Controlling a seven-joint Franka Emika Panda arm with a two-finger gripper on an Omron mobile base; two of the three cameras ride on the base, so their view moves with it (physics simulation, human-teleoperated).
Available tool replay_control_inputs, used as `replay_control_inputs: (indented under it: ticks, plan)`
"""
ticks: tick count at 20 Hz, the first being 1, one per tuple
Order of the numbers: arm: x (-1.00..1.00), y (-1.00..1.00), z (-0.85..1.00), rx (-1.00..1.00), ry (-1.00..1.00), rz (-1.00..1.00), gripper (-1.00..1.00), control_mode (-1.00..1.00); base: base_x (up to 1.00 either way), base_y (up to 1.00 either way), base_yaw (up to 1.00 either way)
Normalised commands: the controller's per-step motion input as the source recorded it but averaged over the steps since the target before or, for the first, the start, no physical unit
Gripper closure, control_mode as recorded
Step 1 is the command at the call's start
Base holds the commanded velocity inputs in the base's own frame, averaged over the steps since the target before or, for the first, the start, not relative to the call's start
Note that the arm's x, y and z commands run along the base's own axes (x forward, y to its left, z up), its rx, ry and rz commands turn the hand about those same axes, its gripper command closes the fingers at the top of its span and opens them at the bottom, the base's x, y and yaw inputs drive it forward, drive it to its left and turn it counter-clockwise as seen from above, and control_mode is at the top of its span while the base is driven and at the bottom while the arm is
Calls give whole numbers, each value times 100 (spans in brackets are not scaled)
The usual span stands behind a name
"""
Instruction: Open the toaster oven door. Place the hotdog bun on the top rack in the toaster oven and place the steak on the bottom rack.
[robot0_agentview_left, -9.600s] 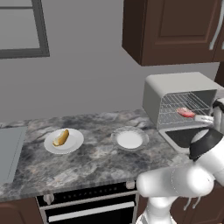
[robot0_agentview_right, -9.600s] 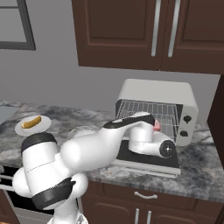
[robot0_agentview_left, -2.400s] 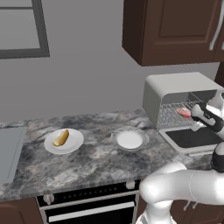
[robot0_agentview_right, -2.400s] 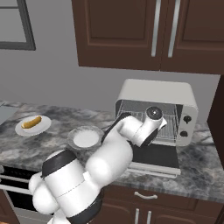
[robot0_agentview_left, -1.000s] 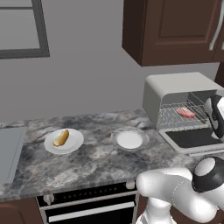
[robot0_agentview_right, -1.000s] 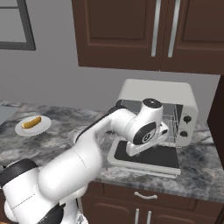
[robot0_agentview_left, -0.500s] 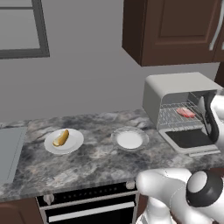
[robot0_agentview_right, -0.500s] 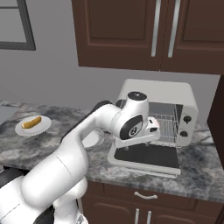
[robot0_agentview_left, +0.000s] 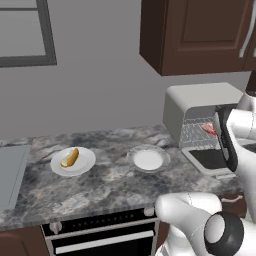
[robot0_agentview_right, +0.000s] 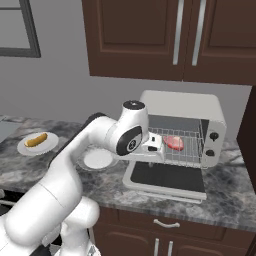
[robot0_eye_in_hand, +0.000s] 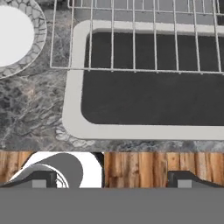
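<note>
1. The toaster oven is seen at the right end of the marbled surface, under dark wooden cabinets; its door is folded down flat in front of it, the dark glass facing up.
2. The steak is found inside the oven on a wire rack that is drawn partly out over the door; whether it is the upper or the lower shelf cannot be told.
3. The hotdog bun is seen lying on a white plate towards the left of the surface, well apart from the oven; a second plate with a patterned rim is set between that plate and the oven.
4. The hand is held just in front of the oven, at the left front corner of the drawn-out rack; its fingers are spread wide and nothing is gripped between them.
5. In the hand view, the two fingertips are seen far apart at the bottom, with the door's grey frame and the rack's front edge beyond them.
6. A black built-in oven is set below the surface.
</note>
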Motion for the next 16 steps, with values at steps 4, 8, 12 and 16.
replay_control_inputs:
  ticks: [4, 8, 12, 16]
  plan:
    - [-14, 51, 8, 10, -2, -30, -100, -100, 0, 0, 0]
    - [-14, 51, 3, 5, -1, -26, -100, -100, 0, 0, 0]
    - [-3, 57, 5, 0, -12, -9, -100, -100, 0, 0, 0]
    - [0, 62, 6, 0, -4, -4, -100, -100, 0, 0, 0]
